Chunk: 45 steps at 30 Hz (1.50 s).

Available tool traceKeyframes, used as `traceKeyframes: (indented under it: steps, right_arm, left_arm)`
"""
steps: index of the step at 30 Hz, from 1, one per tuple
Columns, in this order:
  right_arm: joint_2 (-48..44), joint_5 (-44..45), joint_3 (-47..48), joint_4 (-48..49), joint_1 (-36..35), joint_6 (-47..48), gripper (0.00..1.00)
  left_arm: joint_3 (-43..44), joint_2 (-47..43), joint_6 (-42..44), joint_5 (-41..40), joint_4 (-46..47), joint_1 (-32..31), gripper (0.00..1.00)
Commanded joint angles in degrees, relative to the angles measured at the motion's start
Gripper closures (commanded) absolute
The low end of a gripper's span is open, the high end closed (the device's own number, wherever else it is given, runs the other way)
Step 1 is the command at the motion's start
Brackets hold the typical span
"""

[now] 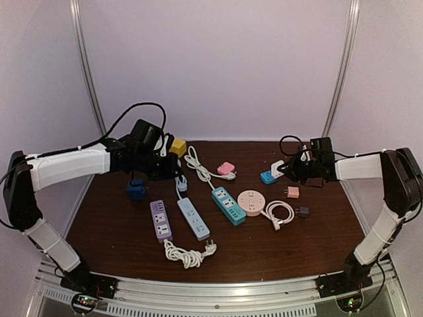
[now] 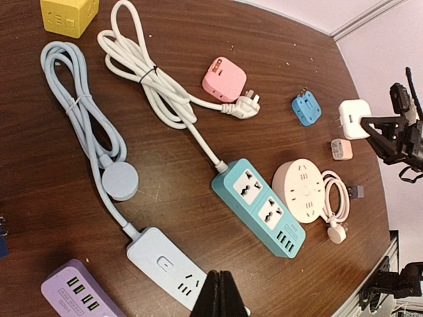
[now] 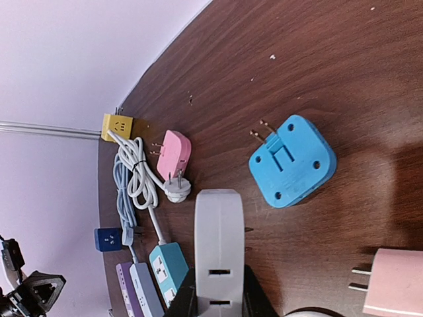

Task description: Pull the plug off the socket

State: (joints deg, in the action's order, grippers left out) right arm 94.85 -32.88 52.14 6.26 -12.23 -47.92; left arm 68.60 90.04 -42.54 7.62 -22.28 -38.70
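Dark wooden table (image 1: pixel 119 244) cluttered with electrical fittings.
Lying on it: purple strip (image 1: pixel 160 220), pale blue strip (image 1: pixel 193 218), teal strip (image 1: pixel 229 205), round pink socket (image 1: pixel 251 201), blue adapter (image 1: pixel 268 177), yellow cube (image 1: pixel 178 147).

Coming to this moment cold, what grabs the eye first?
At the right, the right claw grips a white adapter, close by a blue adapter lying flat. In the middle sits a colourful row: purple strip, pale blue strip, teal strip and a round pink socket.

We see a yellow cube (image 1: pixel 177 147), teal power strip (image 1: pixel 229 205), purple power strip (image 1: pixel 160 220), pale blue power strip (image 1: pixel 193 218), brown table (image 1: pixel 119 231).
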Motion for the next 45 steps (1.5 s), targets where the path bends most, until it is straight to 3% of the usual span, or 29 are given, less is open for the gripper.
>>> traceKeyframes:
  steps: [1, 17, 37, 40, 45]
  right_arm:
    - [0.2, -3.9, -1.6, 4.7, 4.3, 0.3, 1.00]
    - [6.4, -10.2, -7.4, 14.0, 17.1, -1.4, 1.00]
    - [3.6, -11.2, -15.3, 11.0, 27.7, 3.4, 1.00]
    - [2.8, -10.7, -15.6, 10.0, 27.6, 4.3, 0.93]
    - [-0.2, -8.3, -15.7, 5.9, 27.6, 6.8, 0.68]
  left_arm:
    - [-0.3, -1.8, 2.2, -0.8, -0.5, -0.3, 1.00]
    - [-1.5, -3.7, 2.4, -1.6, -1.3, -0.3, 1.00]
    - [-1.4, -2.6, 2.3, -2.2, -1.3, -0.3, 1.00]
    - [-1.4, -2.5, 2.3, -2.0, -1.2, -0.3, 1.00]
    - [-1.3, -2.4, 2.3, -2.0, -1.1, -0.3, 1.00]
